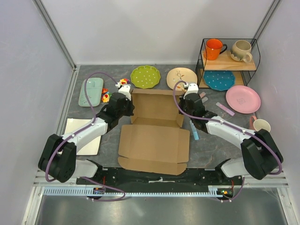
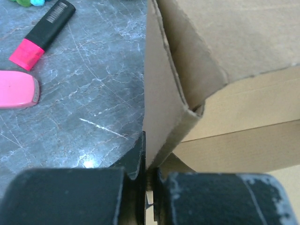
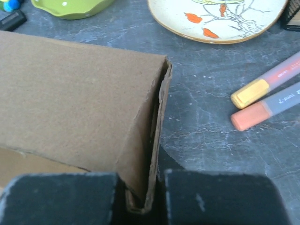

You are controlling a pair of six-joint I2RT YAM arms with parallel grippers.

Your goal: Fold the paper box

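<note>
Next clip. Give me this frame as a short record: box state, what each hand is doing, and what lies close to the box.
box: paper box partly folded; far section has its side walls raised, near panel lies flat
left hand: shut on the box's left wall
right hand: shut on the box's right wall
beyond box: green plate, cream plate
right of box: two markers on the table
left of box: white tray

- Left of the left hand: bare bench, free; pink highlighter farther ahead.
- Right of the right hand: two markers; cream plate ahead.
</note>
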